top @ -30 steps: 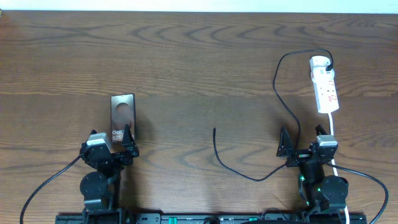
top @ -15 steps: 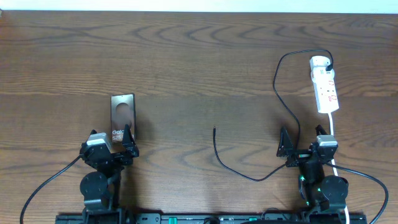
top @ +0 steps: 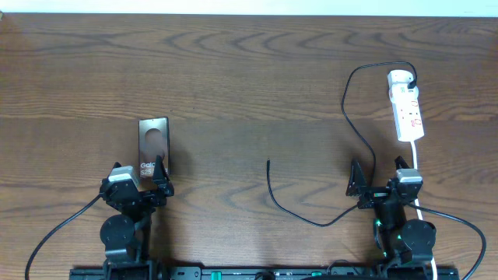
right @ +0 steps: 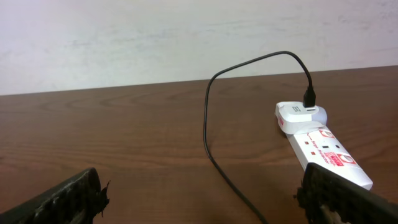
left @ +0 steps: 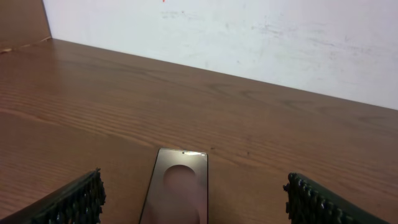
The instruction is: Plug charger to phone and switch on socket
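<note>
The phone (top: 152,142) lies flat at the left of the table, lettering toward me; it also shows in the left wrist view (left: 177,194). My left gripper (top: 139,180) sits open just behind its near end, fingers either side. The charger cable (top: 352,117) runs from its plug in the socket's far end (top: 412,78), loops down the table, and ends in a loose tip (top: 268,162) at centre. The socket (top: 407,105), a white power strip with red markings, lies at the right; it also shows in the right wrist view (right: 320,144). My right gripper (top: 383,180) is open and empty near the cable (right: 214,155).
The white power-strip cord (top: 416,167) runs from the strip down past my right arm. A pale wall (left: 249,31) borders the table's far edge. Black arm cables trail off both grippers toward the front edge.
</note>
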Robot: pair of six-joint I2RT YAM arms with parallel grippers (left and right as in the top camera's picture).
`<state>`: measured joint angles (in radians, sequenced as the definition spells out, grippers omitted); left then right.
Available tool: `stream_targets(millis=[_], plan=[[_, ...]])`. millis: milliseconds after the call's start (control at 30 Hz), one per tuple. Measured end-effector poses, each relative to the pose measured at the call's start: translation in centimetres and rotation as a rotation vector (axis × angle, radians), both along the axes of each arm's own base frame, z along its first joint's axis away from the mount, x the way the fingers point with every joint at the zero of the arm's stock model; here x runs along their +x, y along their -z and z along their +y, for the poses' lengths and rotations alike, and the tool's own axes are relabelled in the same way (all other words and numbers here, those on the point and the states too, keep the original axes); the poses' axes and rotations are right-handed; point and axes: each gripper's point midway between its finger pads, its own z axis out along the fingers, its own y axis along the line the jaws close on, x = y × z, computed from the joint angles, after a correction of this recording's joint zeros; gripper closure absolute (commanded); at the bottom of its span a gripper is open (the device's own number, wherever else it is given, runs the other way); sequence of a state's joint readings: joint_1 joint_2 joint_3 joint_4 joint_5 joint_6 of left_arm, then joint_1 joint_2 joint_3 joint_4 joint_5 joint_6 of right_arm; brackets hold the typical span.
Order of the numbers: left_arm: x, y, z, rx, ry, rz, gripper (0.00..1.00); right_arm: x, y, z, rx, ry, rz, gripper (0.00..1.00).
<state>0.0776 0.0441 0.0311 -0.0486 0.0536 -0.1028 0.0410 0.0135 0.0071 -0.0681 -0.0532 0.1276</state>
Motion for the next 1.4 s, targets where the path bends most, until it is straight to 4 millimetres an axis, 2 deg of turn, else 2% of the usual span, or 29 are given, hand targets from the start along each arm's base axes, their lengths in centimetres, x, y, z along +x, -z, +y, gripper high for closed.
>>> stream_targets(millis=[667,867,1233,1400], plan=[[-0.1,-0.1,0.0,-0.001,0.000,0.006,0.09,0.0,0.0,0.0,0.000,0.000,0.000,0.01],[-0.1,-1.3,0.0,0.001,0.000,-0.009,0.09,0.0,0.0,0.0,0.000,0.000,0.000,0.01],[0.0,-0.7,0.0,-0.002,0.001,0.027,0.09,0.0,0.0,0.0,0.000,0.000,0.000,0.01],[0.3,-2.0,0.0,-0.004,0.004,0.041,0.09,0.0,0.0,0.0,0.000,0.000,0.000,0.01]])
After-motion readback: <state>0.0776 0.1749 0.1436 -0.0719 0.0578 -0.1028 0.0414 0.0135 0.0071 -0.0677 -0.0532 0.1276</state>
